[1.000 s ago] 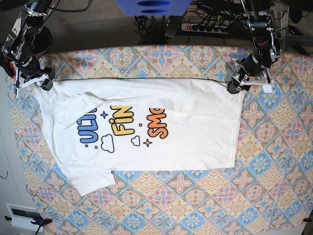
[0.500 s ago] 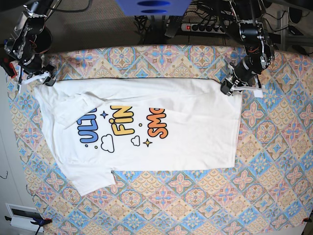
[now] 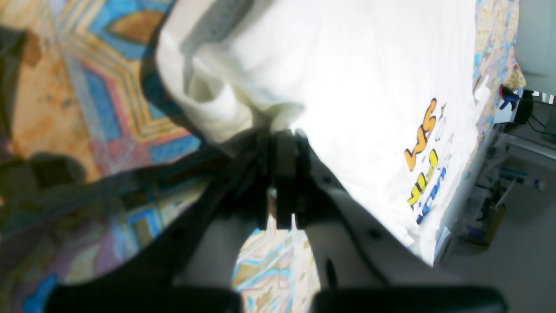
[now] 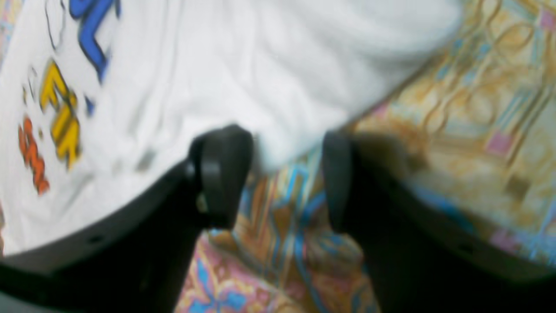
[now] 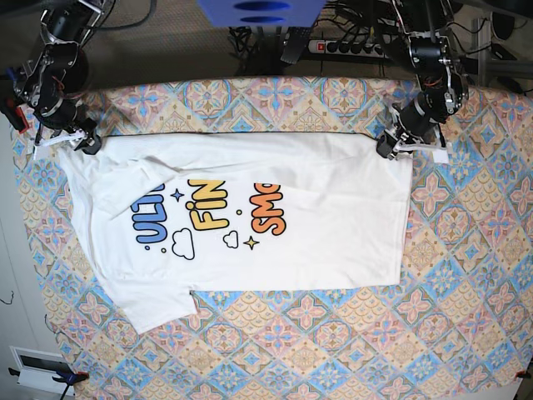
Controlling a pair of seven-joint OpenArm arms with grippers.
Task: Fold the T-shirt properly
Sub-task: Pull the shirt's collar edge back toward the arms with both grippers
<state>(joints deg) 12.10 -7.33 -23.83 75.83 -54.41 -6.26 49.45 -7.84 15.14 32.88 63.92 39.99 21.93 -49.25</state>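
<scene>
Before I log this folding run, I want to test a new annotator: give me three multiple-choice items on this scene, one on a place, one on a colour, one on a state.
1. Where is the left gripper?
A. At the T-shirt's far corner, on the base view's right
B. Over the printed letters
C. Off the patterned cloth

2. What colour is the middle printed word?
A. Green
B. Yellow
C. Red

3. How do the right gripper's jaws stand?
A. Shut on the fabric
B. Apart, at the shirt's edge
C. Out of view

Answers:
1. A, the base view shows it on the shirt's top right corner, and the left wrist view shows bunched white fabric at its closed jaws.
2. B, it sits between a blue word and an orange one.
3. B, the right wrist view shows a clear gap between the two fingers.
</scene>
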